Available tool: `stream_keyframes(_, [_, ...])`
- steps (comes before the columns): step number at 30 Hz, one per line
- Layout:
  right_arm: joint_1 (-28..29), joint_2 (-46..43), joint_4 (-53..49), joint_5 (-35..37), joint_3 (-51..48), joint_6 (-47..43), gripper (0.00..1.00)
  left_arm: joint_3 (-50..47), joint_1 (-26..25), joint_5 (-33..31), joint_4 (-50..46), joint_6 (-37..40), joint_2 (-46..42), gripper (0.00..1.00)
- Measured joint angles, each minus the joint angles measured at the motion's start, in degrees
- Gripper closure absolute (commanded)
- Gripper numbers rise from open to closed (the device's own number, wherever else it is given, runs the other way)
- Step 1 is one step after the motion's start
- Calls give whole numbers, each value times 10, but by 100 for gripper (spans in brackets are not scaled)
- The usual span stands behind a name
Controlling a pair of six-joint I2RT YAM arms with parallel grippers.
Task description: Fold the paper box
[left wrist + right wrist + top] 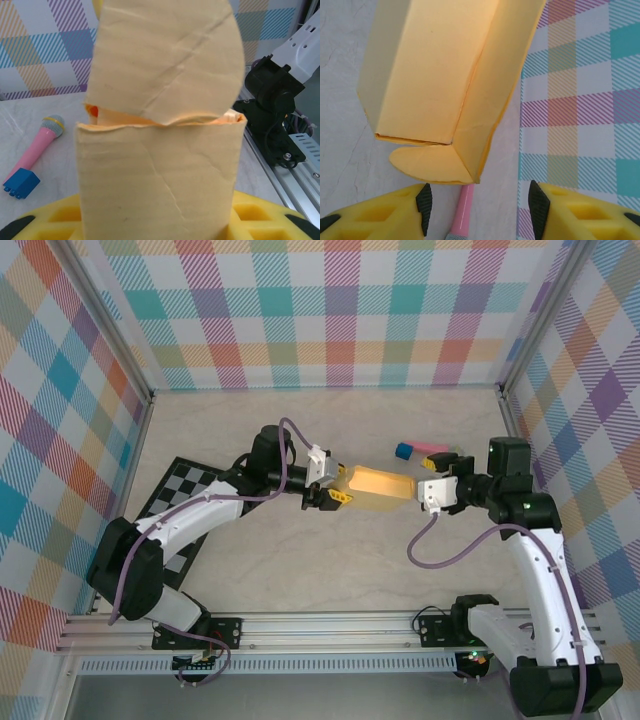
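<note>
paper box (380, 484) over middle of table (300, 570), partly folded, rounded end flap standing open, left gripper (336, 492) clamped on its left end, right gripper (481, 205) spread apart just off its right end, holding nothing, pink stick (432, 448) just beyond, far side

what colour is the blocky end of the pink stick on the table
Blue. The pink stick and its blocky end show best in the left wrist view.

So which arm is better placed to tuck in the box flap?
Probably right: the right gripper is open, facing the loose flap; the left gripper holds the box at the other end.
</note>
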Motion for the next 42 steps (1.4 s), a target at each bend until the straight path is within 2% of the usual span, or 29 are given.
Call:
stream_keyframes(4, [8, -10, -8, -9, 0, -1, 57, 0, 0, 0, 0, -2, 0, 61])
stream_keyframes(13, [26, -12, -14, -11, -16, -1, 60, 7, 0, 1, 2, -14, 0, 61])
stream_keyframes(21, [30, -11, -12, -8, -16, -1, 73, 7, 0, 5, 1, -24, 0, 62])
stream_keyframes(29, [32, -24, 1, 0, -42, 3, 76, 16, 0, 18, 3, -73, 17, 62])
stream_keyframes(37, [32, -40, 31, 5, -70, 8, 75, 18, 0, 19, 2, -88, 21, 62])
stream_keyframes(40, [33, -44, 38, 5, -76, 16, 62, 20, 0, 19, 2, -89, 22, 62])
stream_keyframes(42, [35, -45, 37, 10, -75, 24, 57, 26, 0, 17, 1, -88, 25, 62])
